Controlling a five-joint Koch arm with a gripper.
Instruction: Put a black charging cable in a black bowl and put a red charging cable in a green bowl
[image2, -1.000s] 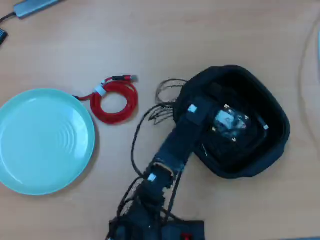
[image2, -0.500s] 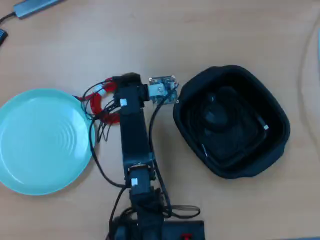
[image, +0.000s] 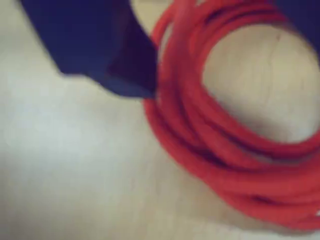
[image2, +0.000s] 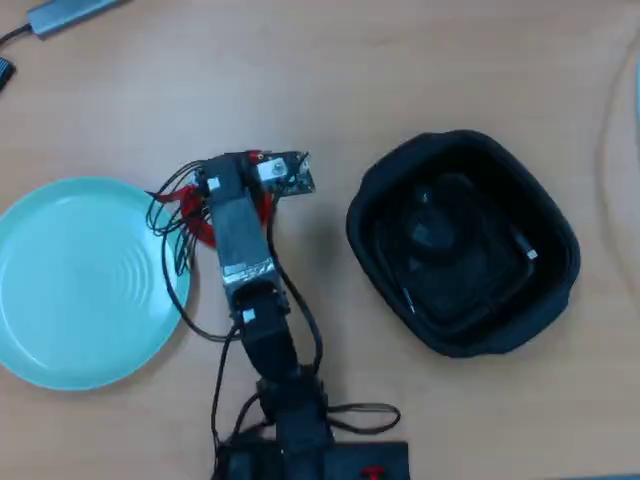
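My gripper sits directly over the red cable, which lies on the table between the green bowl on the left and the black bowl on the right. In the wrist view, one dark jaw touches the left edge of the red coil; the second jaw is cut off at the top right corner. My jaws are spread most of the way. In the overhead view, my arm hides most of the coil. The black cable lies inside the black bowl, hard to distinguish against the dark interior.
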